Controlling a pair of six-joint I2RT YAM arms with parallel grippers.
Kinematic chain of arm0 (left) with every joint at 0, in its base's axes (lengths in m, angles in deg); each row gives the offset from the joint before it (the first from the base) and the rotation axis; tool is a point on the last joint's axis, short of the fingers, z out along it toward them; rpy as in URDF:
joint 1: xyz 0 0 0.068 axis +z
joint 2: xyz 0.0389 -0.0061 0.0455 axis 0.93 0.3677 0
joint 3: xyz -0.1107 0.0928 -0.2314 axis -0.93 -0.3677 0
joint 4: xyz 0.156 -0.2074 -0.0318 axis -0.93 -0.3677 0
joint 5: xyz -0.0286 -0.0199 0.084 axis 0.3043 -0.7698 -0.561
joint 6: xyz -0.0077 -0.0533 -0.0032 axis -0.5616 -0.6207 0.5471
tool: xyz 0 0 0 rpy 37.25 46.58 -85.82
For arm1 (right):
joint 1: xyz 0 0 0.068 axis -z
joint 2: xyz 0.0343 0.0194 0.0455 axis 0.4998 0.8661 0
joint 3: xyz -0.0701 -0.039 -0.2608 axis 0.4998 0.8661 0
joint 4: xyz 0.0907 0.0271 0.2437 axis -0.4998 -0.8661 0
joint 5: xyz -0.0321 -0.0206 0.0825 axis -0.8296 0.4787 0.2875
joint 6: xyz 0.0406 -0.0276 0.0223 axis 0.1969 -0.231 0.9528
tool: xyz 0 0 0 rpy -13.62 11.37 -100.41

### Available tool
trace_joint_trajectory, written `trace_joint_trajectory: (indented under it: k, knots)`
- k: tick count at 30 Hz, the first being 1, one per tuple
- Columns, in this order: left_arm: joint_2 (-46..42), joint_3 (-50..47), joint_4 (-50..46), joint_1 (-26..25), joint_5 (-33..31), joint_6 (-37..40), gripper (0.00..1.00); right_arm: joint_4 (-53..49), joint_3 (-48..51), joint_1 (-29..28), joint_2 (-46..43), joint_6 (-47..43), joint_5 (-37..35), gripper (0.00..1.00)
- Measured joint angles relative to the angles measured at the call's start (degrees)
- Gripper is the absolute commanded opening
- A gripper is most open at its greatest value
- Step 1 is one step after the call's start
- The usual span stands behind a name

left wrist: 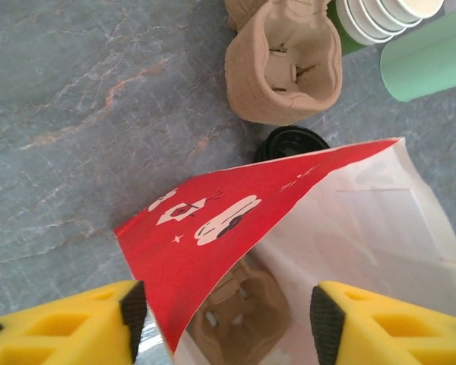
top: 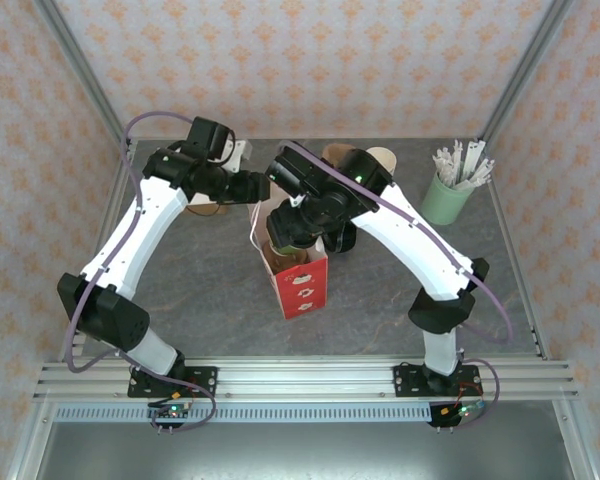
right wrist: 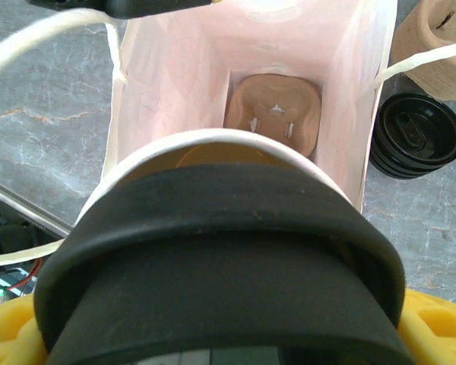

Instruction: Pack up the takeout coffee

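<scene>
The takeout coffee is held tight in the right claw, between its yellow fingers. It hangs right over the open mouth of the paper bag. Straight below, deep inside, sits the brown cup tray — the cup looks set to go down there. The left claw is half wide — the bag's red wall stands between its fingers.

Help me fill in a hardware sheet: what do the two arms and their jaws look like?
Both the left arm and right arm have white shells on the long links and black joints and wrists. A purple cable loops along each. The jaws are yellow, moulded with cut-outs, with black pads on their inner faces.
</scene>
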State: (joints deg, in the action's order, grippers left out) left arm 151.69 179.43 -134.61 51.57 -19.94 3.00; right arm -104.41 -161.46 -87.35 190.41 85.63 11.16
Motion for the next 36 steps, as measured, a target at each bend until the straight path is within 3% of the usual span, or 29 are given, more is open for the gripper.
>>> trace_joint_trajectory:
  k: [9,21,36]
  knots:
    - [0.7,1.4,-1.3,0.0,1.1,2.4,0.22,-0.2,-0.1,0.0,0.4,0.6,-1.2,0.70]
    - [0.7,2.1,-1.6,-1.9,1.1,2.4,0.13,-0.2,0.1,0.0,3.6,0.6,-1.8,0.70]
    - [0.4,2.1,-1.8,-1.9,0.9,2.4,0.12,-0.2,11.7,0.0,3.6,0.6,-2.2,0.70]
